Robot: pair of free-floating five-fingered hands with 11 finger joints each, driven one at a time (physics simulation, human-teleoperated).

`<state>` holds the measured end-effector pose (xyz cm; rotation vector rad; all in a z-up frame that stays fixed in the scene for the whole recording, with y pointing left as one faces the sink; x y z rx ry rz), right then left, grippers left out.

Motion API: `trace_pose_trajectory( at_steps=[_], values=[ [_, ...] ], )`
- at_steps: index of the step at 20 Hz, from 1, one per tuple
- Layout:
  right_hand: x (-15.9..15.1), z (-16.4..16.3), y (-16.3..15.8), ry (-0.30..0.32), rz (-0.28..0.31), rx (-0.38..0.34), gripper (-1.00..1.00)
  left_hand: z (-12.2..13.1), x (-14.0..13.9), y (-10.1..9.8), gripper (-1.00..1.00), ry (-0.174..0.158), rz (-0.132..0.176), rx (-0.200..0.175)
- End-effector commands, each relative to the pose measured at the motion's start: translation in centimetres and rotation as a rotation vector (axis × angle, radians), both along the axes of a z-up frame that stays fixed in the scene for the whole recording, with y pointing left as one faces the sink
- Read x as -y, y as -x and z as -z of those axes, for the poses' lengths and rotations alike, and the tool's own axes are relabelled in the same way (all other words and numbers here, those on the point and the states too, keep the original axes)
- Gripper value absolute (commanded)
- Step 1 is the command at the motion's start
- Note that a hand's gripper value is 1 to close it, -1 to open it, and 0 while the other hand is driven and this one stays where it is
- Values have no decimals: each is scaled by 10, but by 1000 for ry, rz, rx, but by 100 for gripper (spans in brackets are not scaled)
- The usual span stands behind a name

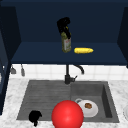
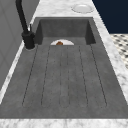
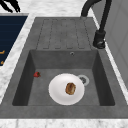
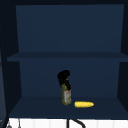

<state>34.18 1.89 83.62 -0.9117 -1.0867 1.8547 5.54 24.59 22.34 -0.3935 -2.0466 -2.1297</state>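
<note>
Right, I had the cabinet (image 4: 67, 106) shelf carrying the bottle (image 4: 66, 96), upright beside the corn (image 4: 84, 104); my right hand (image 4: 63, 78) curled round its neck. Best kept vertical, I judged. Left hand (image 1: 35, 117) hung low; fingers I couldn't tell.

A corn cob (image 1: 83, 50) lies on the lower cabinet shelf (image 4: 37, 106). Down in the sink basin (image 3: 98, 72) a white plate (image 3: 57, 90) carries a brown bit of food (image 3: 70, 88), right beside the drain (image 3: 83, 79). A big red ball (image 1: 67, 114) sits at the front rim, the black faucet (image 1: 67, 76) behind.
</note>
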Motion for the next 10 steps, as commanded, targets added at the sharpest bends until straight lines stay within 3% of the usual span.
trace_pose_trajectory(
  at_steps=[1, 10],
  values=[
    [-2, 0, 31, 0, 32, 14, 100, 0, 0, 0, 0, 0, 0, 0],
    [-18, 38, 104, 25, 3, -14, 100, 0, 0, 0, 0, 0, 0, 0]
  ],
)
